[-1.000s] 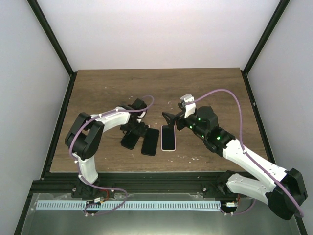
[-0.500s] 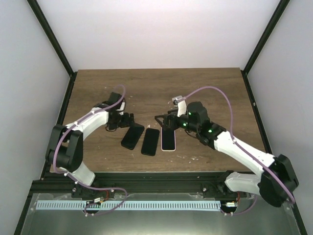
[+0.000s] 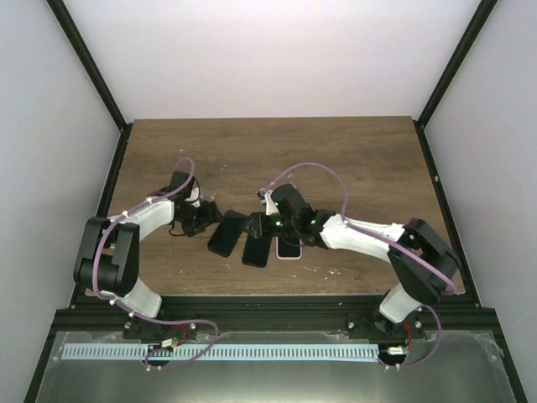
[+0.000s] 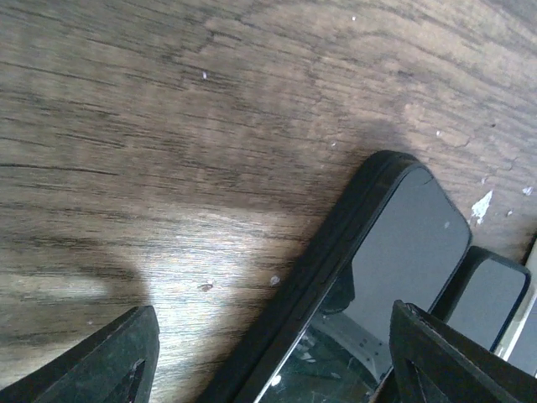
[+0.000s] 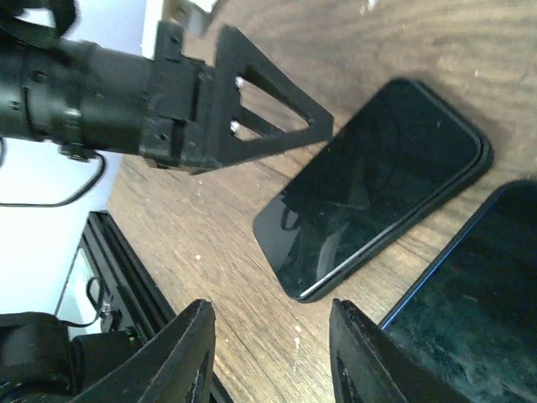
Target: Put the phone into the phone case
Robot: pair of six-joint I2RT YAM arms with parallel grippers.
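The phone (image 4: 394,243) lies beside the wide left fingers (image 4: 92,361); narrower right fingers (image 5: 180,357) hover empty nearby.

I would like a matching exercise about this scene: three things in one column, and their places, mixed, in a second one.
1. left gripper
2. right gripper
3. white-edged device

a. farthest right of the three devices on the table
b. beside the leftmost dark device, jaws open
c. over the middle dark device

Pairs: 1-b, 2-c, 3-a
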